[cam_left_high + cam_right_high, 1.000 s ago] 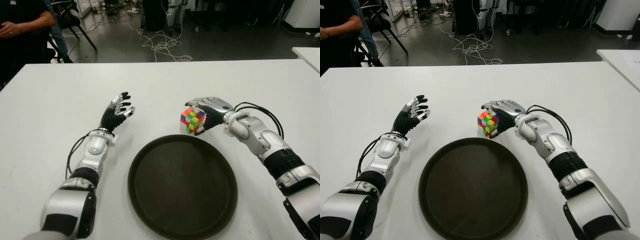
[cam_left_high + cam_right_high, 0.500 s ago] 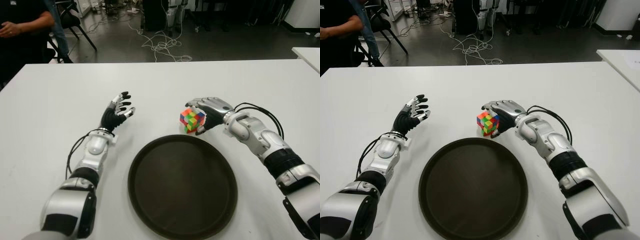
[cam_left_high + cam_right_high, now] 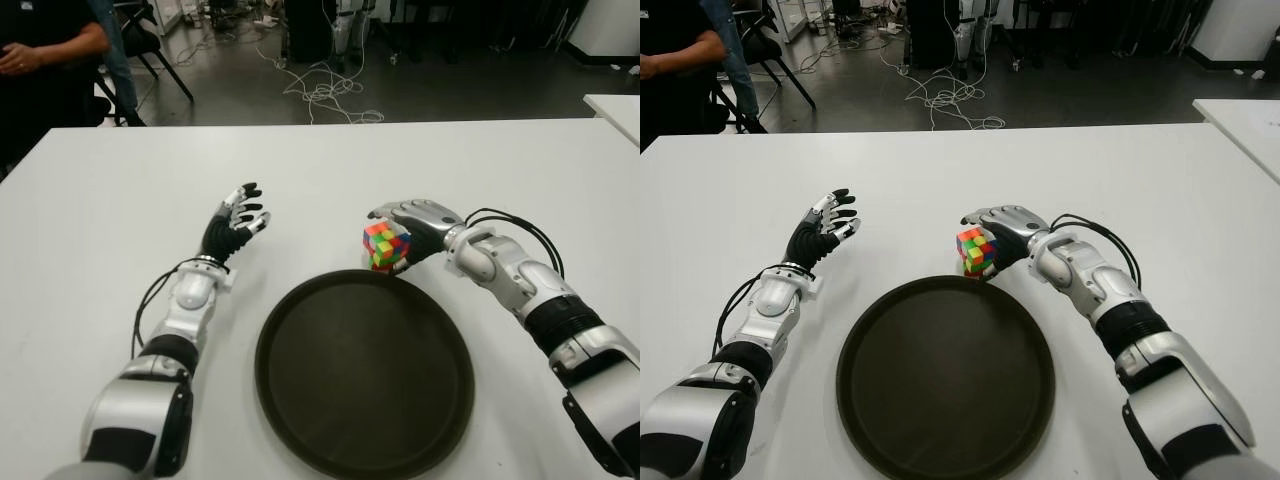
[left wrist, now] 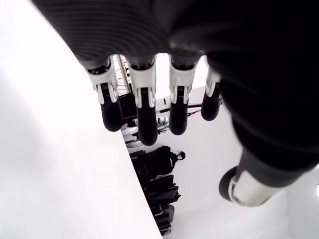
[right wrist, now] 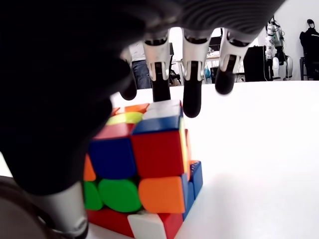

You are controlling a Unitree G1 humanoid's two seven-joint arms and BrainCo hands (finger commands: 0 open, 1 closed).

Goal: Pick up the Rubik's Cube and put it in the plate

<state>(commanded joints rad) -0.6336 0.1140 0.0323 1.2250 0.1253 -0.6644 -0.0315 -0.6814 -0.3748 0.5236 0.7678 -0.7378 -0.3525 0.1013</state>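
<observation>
Two hands show on my feed, and only the right one is at work. My right hand (image 3: 412, 228) is curled over the Rubik's Cube (image 3: 385, 246), its fingers draped across the top and far side with the thumb against the near face; in the right wrist view the fingertips (image 5: 192, 102) hang over the upper edge of the cube (image 5: 142, 169) and the grip reads as closed on it. I can see the cube sitting just under my palm, at the far rim of the plate (image 3: 300, 400), right where the rim meets the white table (image 3: 450, 160). Whether its lower edge touches the rim or the table I cannot tell from these views. The dark round plate lies on the near side of that hand, toward my body, with nothing lying in it.

My left hand (image 3: 233, 222) is idle, showing well to the left of the cube and beyond the plate's left rim, fingers spread and pointing away from me. The left wrist view confirms it: four fingers (image 4: 142, 117) extended side by side, gripping nothing, above bare table.

Beyond the table's far left corner a person (image 3: 45, 60) in dark clothing stands, and cables (image 3: 325, 90) trail over the floor behind the table.
</observation>
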